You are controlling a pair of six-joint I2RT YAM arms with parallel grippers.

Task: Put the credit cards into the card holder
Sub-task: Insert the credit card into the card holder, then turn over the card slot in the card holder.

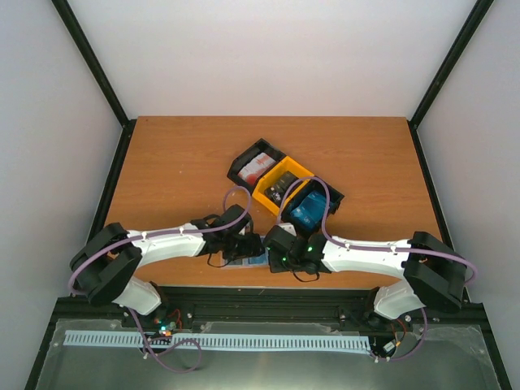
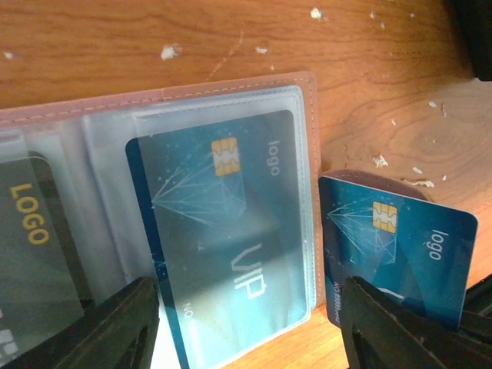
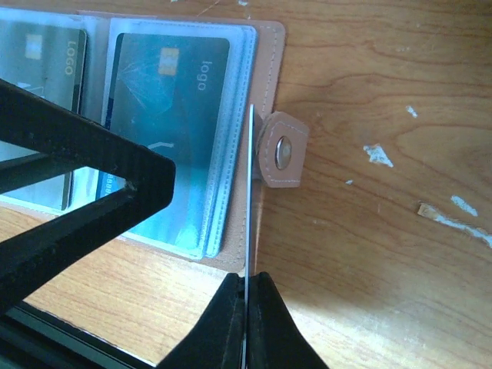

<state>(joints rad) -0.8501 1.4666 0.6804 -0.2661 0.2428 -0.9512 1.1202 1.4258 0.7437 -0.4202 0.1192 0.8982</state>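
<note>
At the near middle of the wooden counter [image 3: 384, 254], both arms work over the open holder.

Right gripper [image 3: 246, 286]: jaws pinched tight on a thin blue plastic credit card with a gold chip [image 2: 396, 254]. The blue card stands on edge. In the right wrist view it shows only as a pale line running toward 12 o'clock. It sits just beside the right border of the pinkish-tan folding card holder [image 2: 154, 98], with the round-snap tab [image 3: 283, 150] at 1 o'clock of the jaws. It is not yet in any pocket.

Left gripper [image 2: 250, 307]: jaws wide, nothing gripped, one finger on either side of the holder's right-hand page. Touching or hovering, cannot tell.

The card holder lies flat and open, clear pockets up. The right pocket already carries a second blue card marked VIP [image 2: 223, 246]. At 9 o'clock of it, a dark grey card with yellow LOGO lettering [image 2: 34, 254] sits in the next pocket.

Overhead, at 12 to 1 o'clock of the grippers: a row of three plastic bins, black, yellow, black [image 1: 264, 197], with more cards inside. Judged partway through the task.

Step in hand, as I read it: feeding the held blue card into the holder. Next move calls for laying the card over toward 9 o'clock, lining its leading edge up with a free pocket mouth, then sliding it in while the left gripper steadies the page. Which pocket is free does not show. The nearest one looks taken, so the card may snag there.
</note>
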